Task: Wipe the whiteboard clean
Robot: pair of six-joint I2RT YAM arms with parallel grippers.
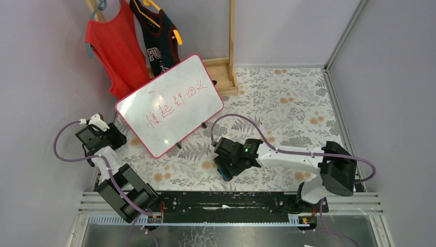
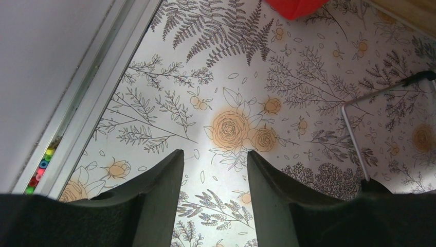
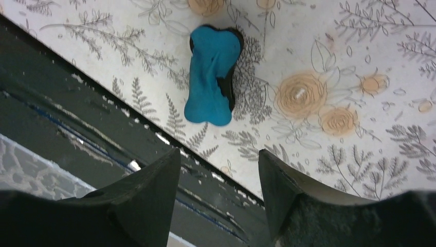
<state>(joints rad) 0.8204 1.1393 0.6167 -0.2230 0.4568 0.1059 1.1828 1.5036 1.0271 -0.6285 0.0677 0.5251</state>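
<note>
- Top external view gives us the whiteboard (image 1: 169,105): a glossy white rectangle with rounded corners and a thin pink-red frame. It stands tilted on small black feet at about 10 o'clock on the table, with red handwriting across its face.
- We see a cloth (image 1: 288,113) printed with grey ferns and orange roses covering the table.
- At 12 o'clock from the board, a red vest (image 1: 115,51) and a dark vest (image 1: 157,38) hang on a pale wooden rack (image 1: 231,46).
- Our left gripper (image 2: 213,170) sits at 8 o'clock from the board, apart from it. Its matte black wedge fingers are spread with nothing between them.
- Our right gripper (image 3: 218,175) hangs at 5 o'clock from the board, fingers parted and empty.
- Just ahead of it, a bone-shaped blue eraser (image 3: 211,77) with a black underside lies flat on the cloth, near the dark front rail (image 3: 77,118).
</note>
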